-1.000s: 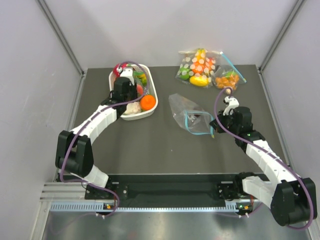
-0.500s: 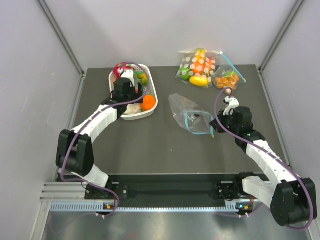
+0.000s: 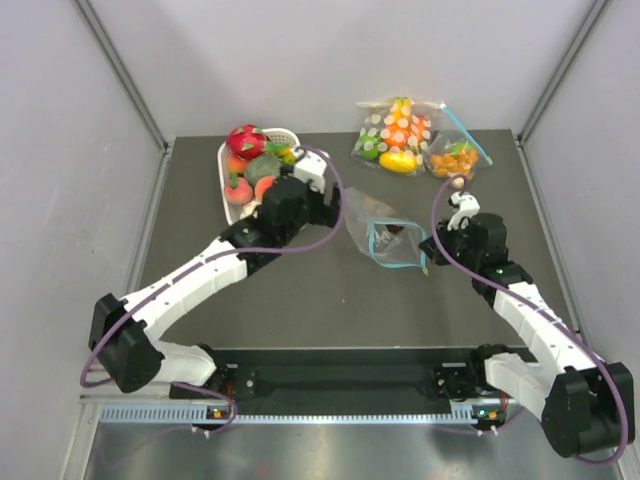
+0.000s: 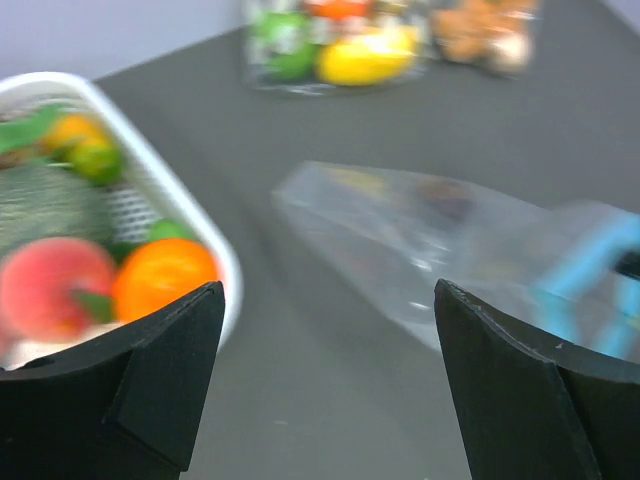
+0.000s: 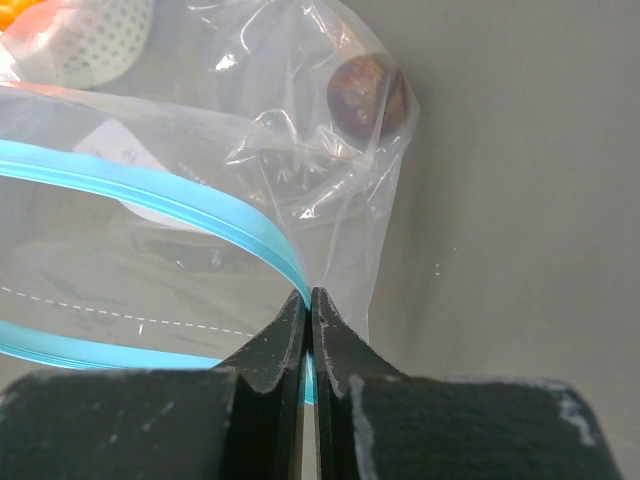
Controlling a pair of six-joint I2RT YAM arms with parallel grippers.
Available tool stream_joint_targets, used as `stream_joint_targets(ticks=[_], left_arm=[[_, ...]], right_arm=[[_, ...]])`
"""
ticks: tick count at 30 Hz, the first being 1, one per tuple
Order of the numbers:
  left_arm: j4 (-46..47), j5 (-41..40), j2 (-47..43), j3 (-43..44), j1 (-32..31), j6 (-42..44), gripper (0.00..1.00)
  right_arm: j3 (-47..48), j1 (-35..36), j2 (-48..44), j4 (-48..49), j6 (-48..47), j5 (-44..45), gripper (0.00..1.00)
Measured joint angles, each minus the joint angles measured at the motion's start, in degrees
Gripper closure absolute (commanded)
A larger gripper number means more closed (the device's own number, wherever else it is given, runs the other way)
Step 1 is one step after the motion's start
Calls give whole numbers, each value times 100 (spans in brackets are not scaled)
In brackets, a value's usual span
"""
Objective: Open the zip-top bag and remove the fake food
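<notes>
The clear zip-top bag (image 3: 378, 228) lies mid-table with its teal zip strip (image 5: 190, 205) gaping apart. My right gripper (image 3: 429, 257) is shut on that strip at the bag's right corner (image 5: 308, 296). A dark round piece (image 5: 367, 95) and a white tag (image 5: 120, 145) show inside the bag. My left gripper (image 3: 328, 207) hovers open and holds nothing, between the white basket (image 3: 224, 160) and the bag (image 4: 450, 250). Fake food lies in the basket: a pink-red dragon fruit (image 3: 245, 140) and a peach (image 4: 55, 290), beside an orange (image 4: 160, 280).
A polka-dot clear bag of toy food (image 3: 395, 135) and a small bag of orange pieces (image 3: 455, 160) lie at the back right. Grey walls close in the mat on the left, right and rear.
My left arm has swung from over the basket rightward toward the bag, with its jaws opened wide. The basket's fruit is now uncovered. The right gripper has kept its hold.
</notes>
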Motion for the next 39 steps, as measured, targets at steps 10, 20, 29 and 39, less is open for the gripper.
stream_joint_targets(ticks=[10, 20, 29, 39], left_arm=[[98, 225, 271, -240, -1462, -1016, 9], [590, 66, 896, -452, -1495, -1421, 20], [776, -269, 1351, -660, -1314, -1488, 100], [798, 105, 1351, -1327, -496, -1320, 100]], right_arm=[[83, 0, -2, 2, 13, -57, 100], [118, 46, -4, 42, 153, -216, 100], [188, 531, 280, 151, 262, -424, 76], [1008, 601, 138, 57, 175, -297, 35]])
